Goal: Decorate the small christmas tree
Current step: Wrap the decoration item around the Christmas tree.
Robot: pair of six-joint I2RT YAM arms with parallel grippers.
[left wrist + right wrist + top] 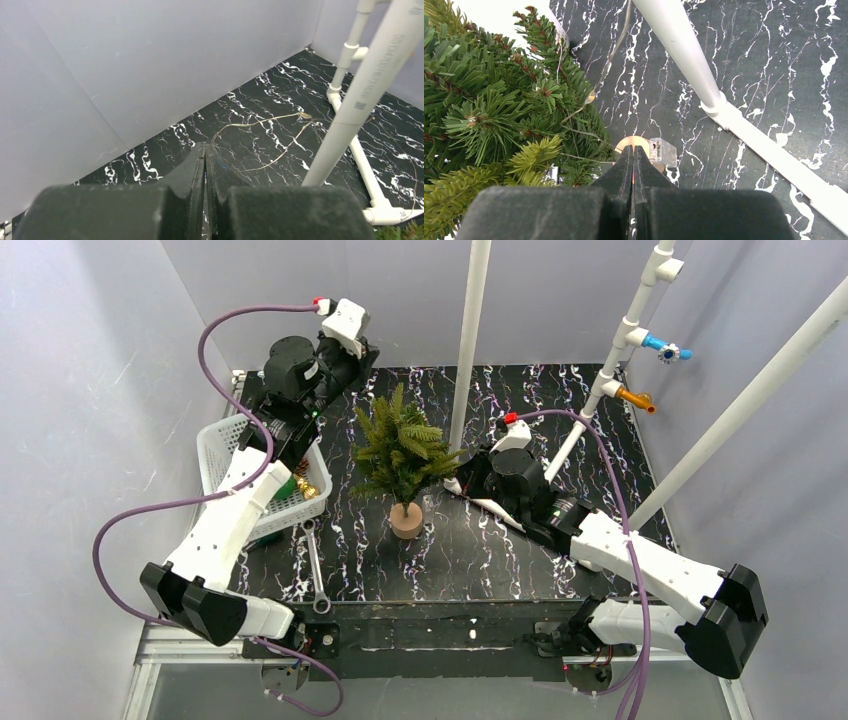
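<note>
Tree (403,452) standing upright mid-surface (480,565), long axis vertical. Right fingers (624,170) pressing together, nothing visibly held, sitting just beside tree: branches lying to their left, base (631,143) just ahead. Left fingers (197,167) also together, well apart at back-left, tree lying off to their right. Wire (260,122) seeming to start at their tips, pinch unclear. Right arm nearer.

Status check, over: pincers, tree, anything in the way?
Left pincer shut on thin wire. Right pincer shut beside the small christmas tree. Tree upright, wire strand in its branches. White pipe stands close to the right pincer.
</note>
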